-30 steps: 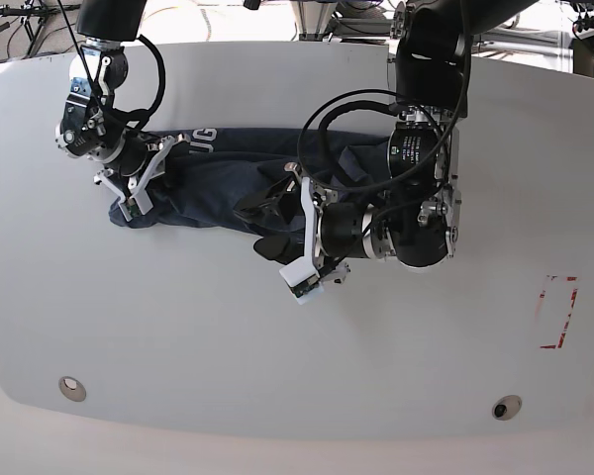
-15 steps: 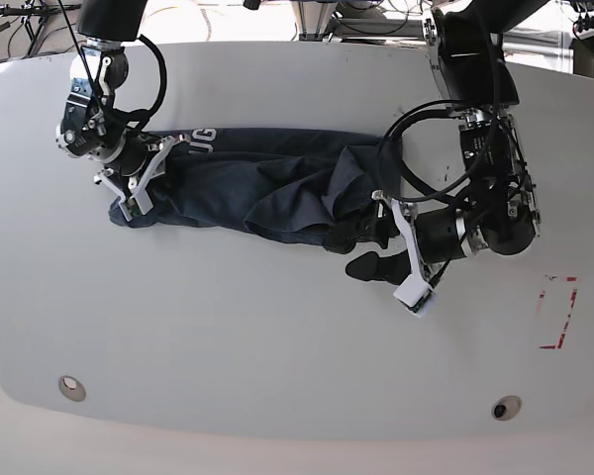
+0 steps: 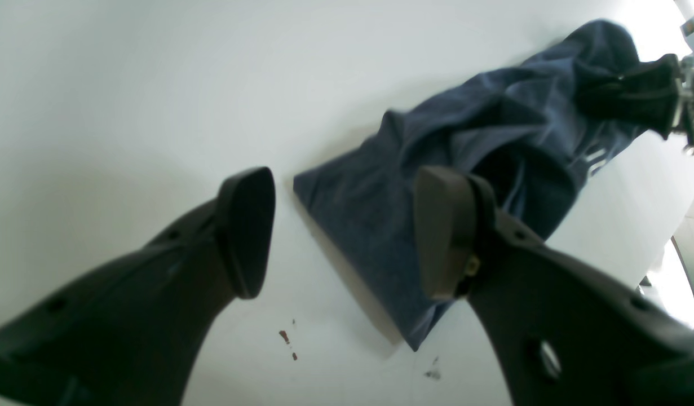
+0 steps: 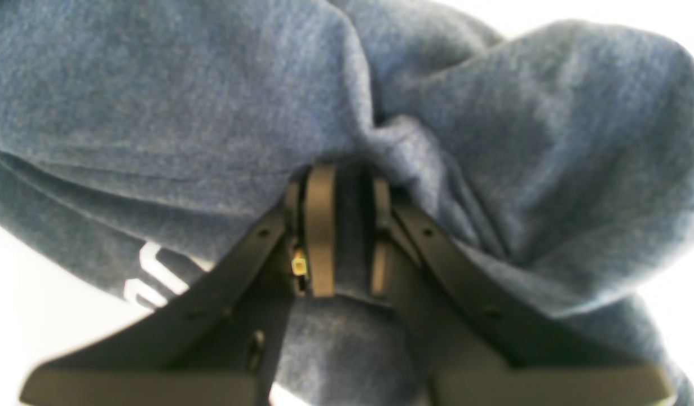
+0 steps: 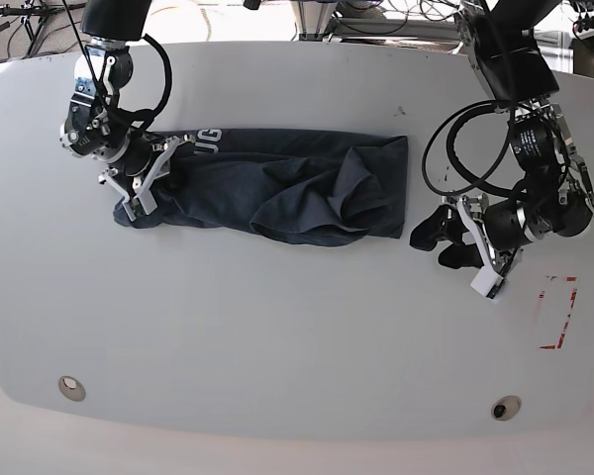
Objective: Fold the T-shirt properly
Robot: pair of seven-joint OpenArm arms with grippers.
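Note:
The dark navy T-shirt (image 5: pixel 277 183) lies as a long crumpled band across the white table (image 5: pixel 277 327), with white lettering (image 5: pixel 206 139) near its left end. My right gripper (image 5: pixel 144 188) is shut on that left end; the right wrist view shows a fold of the T-shirt (image 4: pixel 183 101) pinched in the right gripper (image 4: pixel 347 237). My left gripper (image 5: pixel 438 244) hangs open just past the shirt's right edge, holding nothing. In the left wrist view the left gripper (image 3: pixel 345 231) stands wide apart above the near corner of the T-shirt (image 3: pixel 493 129).
A red rectangle outline (image 5: pixel 557 312) is marked on the table at the right. Two round fittings (image 5: pixel 71 387) (image 5: pixel 506 407) sit near the front edge. Small red specks (image 3: pixel 284 337) dot the table by the left gripper. Cables and stands crowd the far edge.
My left arm has swung right, from over the shirt's middle to beyond its right edge. The shirt's right part now lies spread out and uncovered. The right gripper has kept its hold.

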